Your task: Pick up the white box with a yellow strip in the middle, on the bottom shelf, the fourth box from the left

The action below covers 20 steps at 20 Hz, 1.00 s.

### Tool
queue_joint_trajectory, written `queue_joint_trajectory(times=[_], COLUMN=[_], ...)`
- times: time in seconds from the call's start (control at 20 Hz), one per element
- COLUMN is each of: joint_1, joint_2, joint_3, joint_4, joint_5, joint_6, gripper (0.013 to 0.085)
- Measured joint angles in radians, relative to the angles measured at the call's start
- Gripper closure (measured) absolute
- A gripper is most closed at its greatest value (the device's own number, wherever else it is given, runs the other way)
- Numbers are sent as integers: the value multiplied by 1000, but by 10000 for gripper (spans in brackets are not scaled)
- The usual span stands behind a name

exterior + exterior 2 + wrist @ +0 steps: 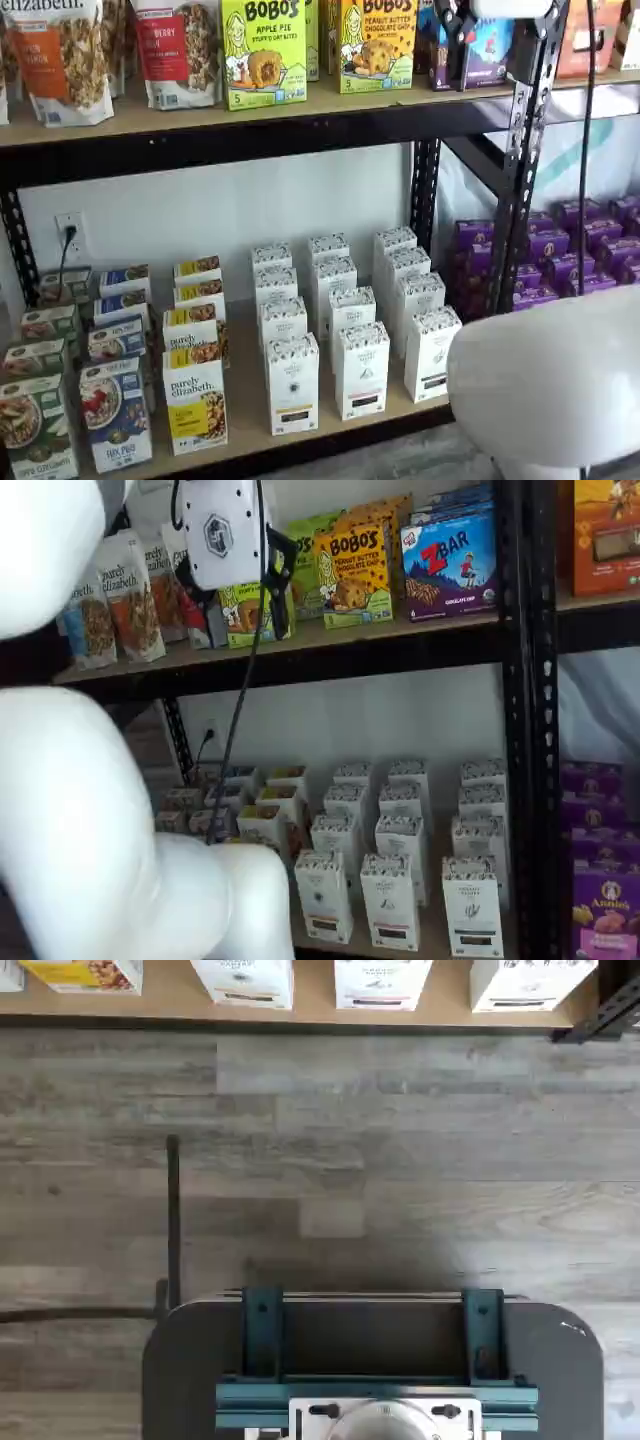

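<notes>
The white box point(293, 383) with a yellow-orange strip stands at the front of the bottom shelf point(245, 405), right of a "purely elizabeth" box point(196, 405). It also shows in a shelf view point(323, 895), and its lower front shows in the wrist view point(243, 982). Same-shaped white cartons with dark strips point(362, 370) stand to its right and behind it. My gripper point(282, 590) hangs high, at the level of the upper shelf and far above the white box. Its white body and black fingers show side-on, so I cannot tell whether a gap is there. It holds nothing that I can see.
The dark mount with teal brackets point(375, 1360) hangs over a grey wood floor, with a black cable point(172, 1220) beside it. Bobo's boxes point(265, 50) fill part of the upper shelf. Purple boxes point(560, 260) sit beyond a black upright point(520, 170). My white arm point(90, 820) blocks part of both shelf views.
</notes>
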Motion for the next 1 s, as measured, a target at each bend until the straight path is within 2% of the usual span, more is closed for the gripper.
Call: queue_joint_trajectory(times=[0.1, 0.15, 0.2, 0.45, 0.7, 1.0], joint_1=[-91, -120, -123, -107, -60, -62], joint_2=[32, 43, 44, 38, 30, 19], joint_3=[-25, -33, -34, -23, 3, 46], joint_4=[98, 133, 140, 122, 69, 56], joint_5=[61, 82, 86, 72, 30, -38], joint_6=[-35, -48, -51, -48, -30, -41], gripper=[130, 130, 130, 130, 130, 130])
